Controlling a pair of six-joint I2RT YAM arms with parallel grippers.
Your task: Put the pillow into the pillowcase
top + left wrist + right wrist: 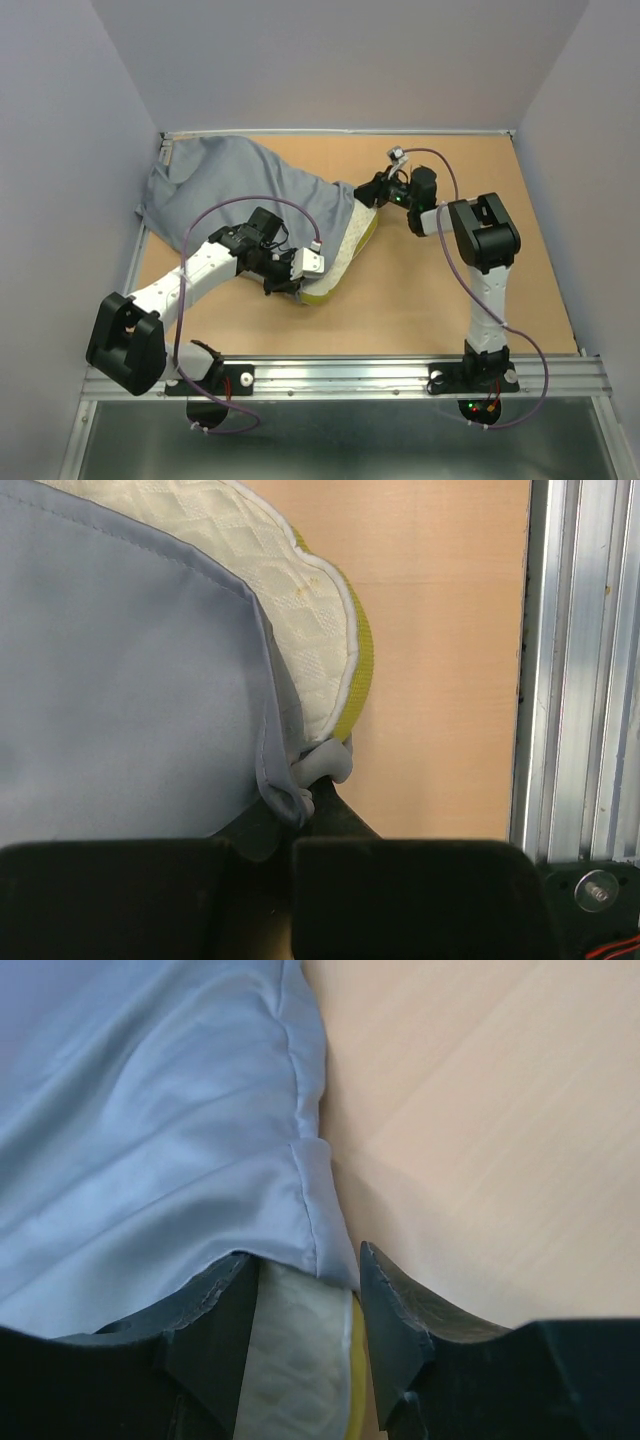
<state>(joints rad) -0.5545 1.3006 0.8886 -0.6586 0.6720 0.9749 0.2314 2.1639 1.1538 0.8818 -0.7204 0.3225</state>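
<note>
Pillowcase (240, 180) covers most of pillow (352, 252) near aluminium rail (350, 375).

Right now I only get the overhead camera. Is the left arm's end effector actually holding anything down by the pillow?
Observer: Yes. In the left wrist view, the left end effector is shut on the bunched hem of the pillowcase, right beside the pillow corner.
Operator: And the other one, up at the far corner?
Observer: The right end effector straddles the pillow's yellow-banded edge just past the grey hem. I can't tell whether it is squeezing.
Operator: Does the case cover the pillow at that corner?
Observer: Not quite. The right wrist view shows bare white quilting and yellow band sticking out beyond the hem.
</note>
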